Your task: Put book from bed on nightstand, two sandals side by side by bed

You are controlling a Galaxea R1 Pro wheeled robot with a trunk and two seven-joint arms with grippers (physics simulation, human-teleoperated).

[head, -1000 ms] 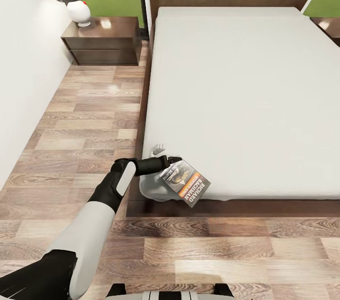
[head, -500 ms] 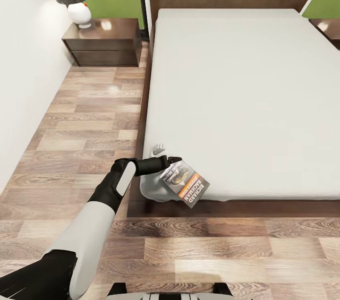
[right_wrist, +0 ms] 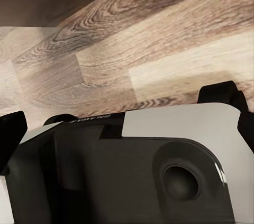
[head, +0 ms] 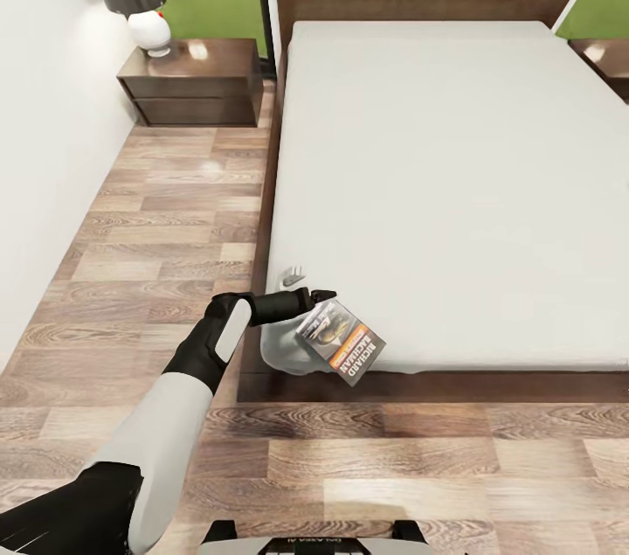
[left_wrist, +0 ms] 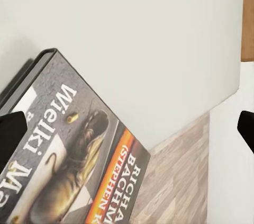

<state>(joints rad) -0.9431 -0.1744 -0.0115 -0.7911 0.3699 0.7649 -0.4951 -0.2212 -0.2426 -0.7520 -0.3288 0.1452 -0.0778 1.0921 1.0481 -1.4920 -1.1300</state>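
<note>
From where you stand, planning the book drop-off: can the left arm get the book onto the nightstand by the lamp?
Probably not yet. The left tool is open over the book at the bed's near corner, while the nightstand sits far up by the headboard. The floor between looks free, so gripping the book and driving closer should do.

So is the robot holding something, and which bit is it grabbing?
No, the left gripper is open and holds nothing, over the bed's near corner. The right gripper looks empty.
</note>
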